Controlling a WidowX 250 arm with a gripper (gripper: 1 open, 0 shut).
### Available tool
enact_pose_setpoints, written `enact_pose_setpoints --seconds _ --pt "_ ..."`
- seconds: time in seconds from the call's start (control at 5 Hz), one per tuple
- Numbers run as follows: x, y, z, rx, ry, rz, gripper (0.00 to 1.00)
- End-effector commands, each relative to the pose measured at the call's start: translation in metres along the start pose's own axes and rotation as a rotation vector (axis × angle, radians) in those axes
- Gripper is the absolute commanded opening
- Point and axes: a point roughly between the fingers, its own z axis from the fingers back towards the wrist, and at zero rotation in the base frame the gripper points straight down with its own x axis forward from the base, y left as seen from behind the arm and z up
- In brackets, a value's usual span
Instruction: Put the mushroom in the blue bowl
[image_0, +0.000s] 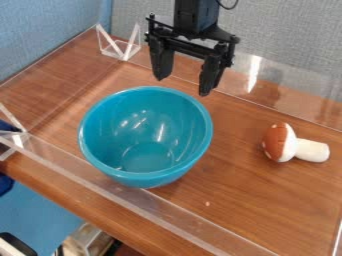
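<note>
With jaws spread and empty, the gripper is hanging behind the blue bowl; it should be crossing to the mushroom, lying right of the bowl on the desk, and straddling its cap squarely.

Big glossy teal blue bowl sits center-left, empty; little brown-capped mushroom lies sideways at right, well apart.

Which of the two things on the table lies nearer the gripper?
The blue bowl: the open gripper hangs just behind its rim, while the mushroom lies farther right.
</note>
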Motion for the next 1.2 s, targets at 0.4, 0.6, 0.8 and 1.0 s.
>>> enact_pose_setpoints --seconds 0.4,0.6,0.8,1.0 --pt "0.023 -0.036 -0.025 0.039 0.003 -0.068 1.0" --pt "0.035 -0.066 -0.031 0.065 0.0 -0.159 1.0" --pt "0.051 -0.091 -0.036 0.085 -0.002 -0.224 1.0" --pt "0.069 -0.109 -0.041 0.111 -0.011 -0.329 1.0"
